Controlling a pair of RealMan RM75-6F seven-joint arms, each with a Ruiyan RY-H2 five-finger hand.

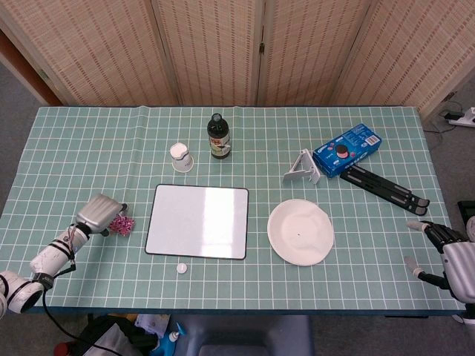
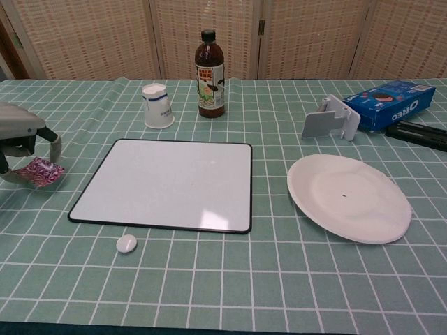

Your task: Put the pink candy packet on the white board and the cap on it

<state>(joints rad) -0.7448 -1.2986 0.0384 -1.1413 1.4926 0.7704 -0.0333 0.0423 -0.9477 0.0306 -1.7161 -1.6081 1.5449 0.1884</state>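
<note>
While the white board [image 1: 197, 221] lies flat mid-table in the head view, the left hand [image 1: 99, 213] sits well to its left, its fingers closed around the pink candy packet [image 1: 122, 225], which shows on the board-facing side of the hand; the right hand [image 1: 450, 256] rests far beyond the board's right, past the white plate [image 1: 300, 231], fingers spread and holding nothing. The cap [image 1: 180, 268] lies just off the board's near edge. From the chest view, the left hand [image 2: 21, 136] pinches the crumpled packet [image 2: 40, 172] seemingly a little clear of the green checked cloth [image 2: 279, 279], so the carry runs rightward to the board [image 2: 167, 183]. The cap [image 2: 126, 243] waits near the board's front-left corner, closer to the left hand. Woven screens back the table.
</note>
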